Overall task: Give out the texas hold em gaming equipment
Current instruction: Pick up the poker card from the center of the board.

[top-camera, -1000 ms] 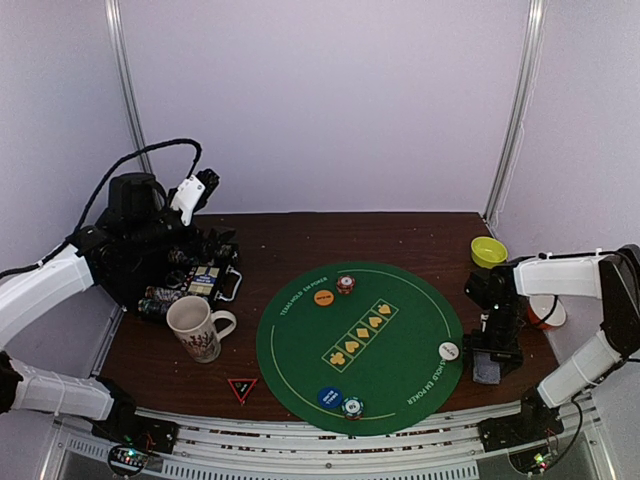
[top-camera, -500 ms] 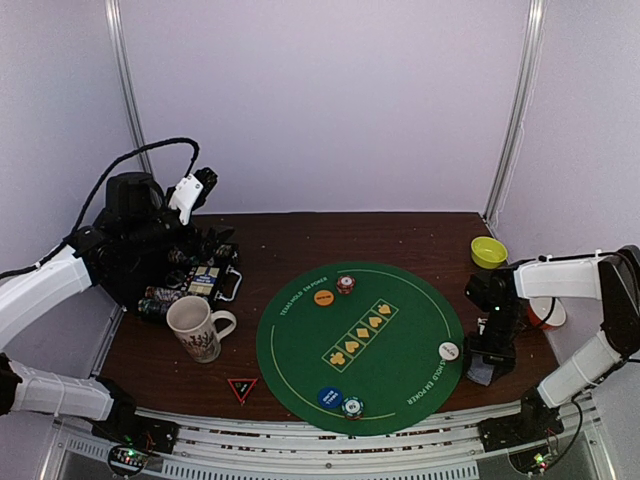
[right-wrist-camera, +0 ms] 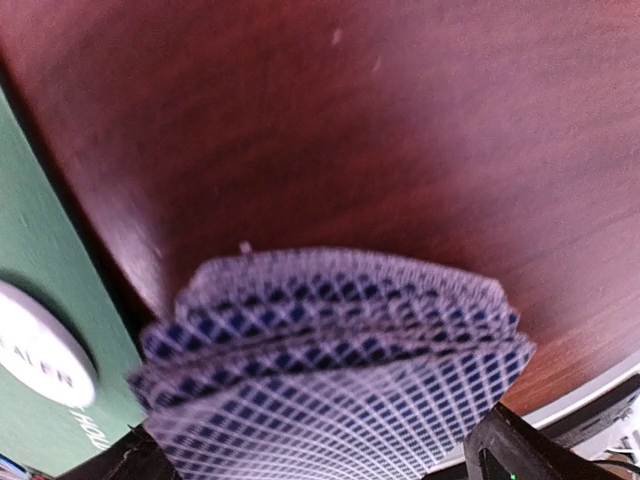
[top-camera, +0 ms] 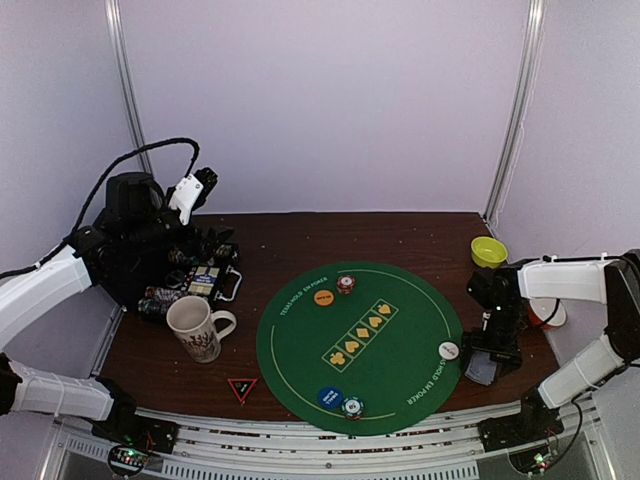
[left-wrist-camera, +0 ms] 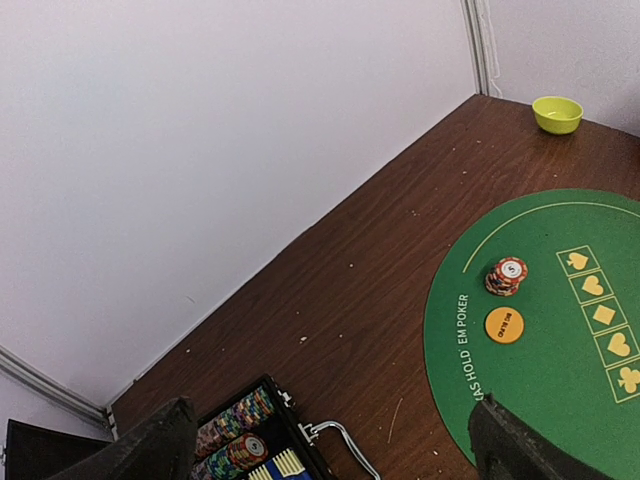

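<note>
My right gripper [top-camera: 490, 352] is shut on a bowed stack of playing cards [top-camera: 482, 370] with blue-patterned backs, low over the wood just right of the green mat [top-camera: 400, 300]. In the right wrist view the cards [right-wrist-camera: 330, 370] fill the space between the fingers [right-wrist-camera: 510, 450]. On the mat lie a red-white chip stack [top-camera: 345, 284], an orange button [top-camera: 323, 297], a white dealer button [top-camera: 448, 351], a blue button [top-camera: 330, 397] and a teal-white chip stack [top-camera: 352, 407]. My left gripper [top-camera: 200, 185] is open and empty, raised above the chip case [top-camera: 205, 275].
A patterned mug [top-camera: 195, 328] stands left of the mat, with a red triangle [top-camera: 242, 388] near the front edge. A yellow bowl [top-camera: 488, 251] and an orange bowl [top-camera: 548, 312] sit at the right. The open case [left-wrist-camera: 240, 440] holds more chips.
My right gripper has shifted slightly with the cards, which now sit a little nearer the mat's edge and the table front. The left arm has not moved.
</note>
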Tool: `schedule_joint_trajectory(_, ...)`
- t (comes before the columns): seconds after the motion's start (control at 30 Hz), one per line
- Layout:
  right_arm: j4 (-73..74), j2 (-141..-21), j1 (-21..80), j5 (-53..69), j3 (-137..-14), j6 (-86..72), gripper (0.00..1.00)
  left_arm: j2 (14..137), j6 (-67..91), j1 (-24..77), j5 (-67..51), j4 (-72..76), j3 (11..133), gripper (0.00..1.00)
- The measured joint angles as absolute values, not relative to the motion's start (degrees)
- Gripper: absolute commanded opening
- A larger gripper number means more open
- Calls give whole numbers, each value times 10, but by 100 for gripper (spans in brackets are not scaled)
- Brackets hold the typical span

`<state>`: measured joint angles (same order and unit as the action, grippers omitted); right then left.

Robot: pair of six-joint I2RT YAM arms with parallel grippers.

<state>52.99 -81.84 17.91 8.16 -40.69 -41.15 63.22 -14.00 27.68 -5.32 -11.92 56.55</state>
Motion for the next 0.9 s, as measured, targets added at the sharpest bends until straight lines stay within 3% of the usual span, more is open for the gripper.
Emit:
schedule_joint_trajectory(0.43,480,-788,166,83,-378,-437,78,632,-140,277,-53,-119,566,98)
schedule_joint_trajectory(0.67,477,-779,164,91,-371,-437,52,632,-141,277,-52,-119,566,98)
schedule_joint_trajectory(0.9,496,-769,164,91,-383,-433,47,632,-141,277,-52,-119,566,98)
